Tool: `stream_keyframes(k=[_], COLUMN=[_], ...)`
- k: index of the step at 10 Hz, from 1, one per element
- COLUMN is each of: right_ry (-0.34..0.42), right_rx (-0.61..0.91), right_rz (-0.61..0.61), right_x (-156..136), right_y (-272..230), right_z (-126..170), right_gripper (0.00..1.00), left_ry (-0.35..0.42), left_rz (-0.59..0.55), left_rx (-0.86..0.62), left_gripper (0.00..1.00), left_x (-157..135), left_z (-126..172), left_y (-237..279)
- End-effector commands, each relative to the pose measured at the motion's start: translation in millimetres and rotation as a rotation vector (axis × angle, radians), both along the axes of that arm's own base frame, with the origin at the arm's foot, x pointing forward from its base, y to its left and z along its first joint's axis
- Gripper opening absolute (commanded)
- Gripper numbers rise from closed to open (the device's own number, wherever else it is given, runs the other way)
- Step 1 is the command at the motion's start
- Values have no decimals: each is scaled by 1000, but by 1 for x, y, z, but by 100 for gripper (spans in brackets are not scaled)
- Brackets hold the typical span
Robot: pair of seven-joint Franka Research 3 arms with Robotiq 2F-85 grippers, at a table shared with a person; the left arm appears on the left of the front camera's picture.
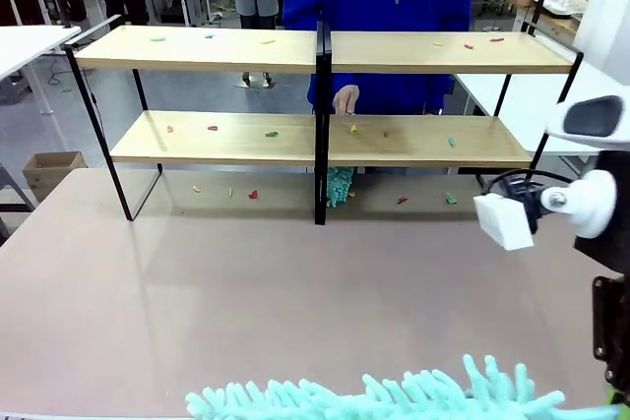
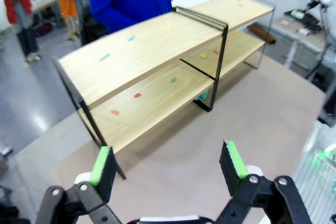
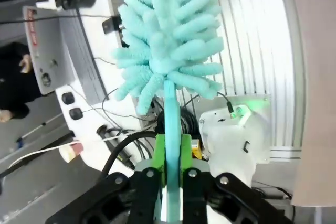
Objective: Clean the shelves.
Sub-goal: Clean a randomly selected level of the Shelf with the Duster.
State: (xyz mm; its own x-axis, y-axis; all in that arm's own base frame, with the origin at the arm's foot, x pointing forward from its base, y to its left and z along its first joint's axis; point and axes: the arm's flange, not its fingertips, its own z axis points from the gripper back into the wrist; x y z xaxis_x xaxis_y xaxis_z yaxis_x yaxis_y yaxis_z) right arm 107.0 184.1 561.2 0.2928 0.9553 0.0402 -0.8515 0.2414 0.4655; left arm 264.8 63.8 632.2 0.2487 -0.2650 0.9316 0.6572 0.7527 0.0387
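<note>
The shelves stand across the far half of the beige tabletop, two light-wood boards in a black frame with a central post. Small coloured scraps lie on both boards and on the tabletop beneath. The shelves are also seen from above and to one side in the left wrist view. My left gripper hangs open and empty well short of them. My right gripper is shut on the handle of a fluffy teal duster. The duster's head is held up off the table.
A person in blue stands behind the shelves with a hand between the two boards. Another teal fluffy piece shows under the lower board by the post. White tables flank the shelves. My right arm stands at the right edge.
</note>
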Motion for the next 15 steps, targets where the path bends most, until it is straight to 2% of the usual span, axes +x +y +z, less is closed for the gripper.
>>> stream_keyframes(k=[1, 2, 7, 8, 10, 12, 14, 15], right_ry=[-44, 0, 0, -10, -33, -112, -134, -68], right_rx=[93, 0, 0, -8, -21, -30, -74, -61], right_rz=[-26, 0, 0, -33, -142, -421, -471, -361], right_x=[8, 0, 0, 7, 36, 70, 114, 130], right_y=[-8, 0, 0, -3, 36, 73, 102, 108], right_z=[-9, 0, 0, -8, -12, -17, -35, -46], right_gripper=[12, 12, 12, 12, 12, 12, 12, 12], left_ry=[0, 0, 0, 0, 0, 0, 0, 0], left_rz=[2, 2, 2, 2, 2, 2, 2, 2], left_rx=[5, 5, 5, 5, 5, 5, 5, 5], left_gripper=[100, 100, 100, 100, 100, 100, 100, 100], left_x=[1, 1, 1, 1, 1, 1, 1, 1], left_z=[-1, -1, -1, -1, -1, -1, -1, -1], left_y=[0, 0, 0, 0, 0, 0, 0, 0])
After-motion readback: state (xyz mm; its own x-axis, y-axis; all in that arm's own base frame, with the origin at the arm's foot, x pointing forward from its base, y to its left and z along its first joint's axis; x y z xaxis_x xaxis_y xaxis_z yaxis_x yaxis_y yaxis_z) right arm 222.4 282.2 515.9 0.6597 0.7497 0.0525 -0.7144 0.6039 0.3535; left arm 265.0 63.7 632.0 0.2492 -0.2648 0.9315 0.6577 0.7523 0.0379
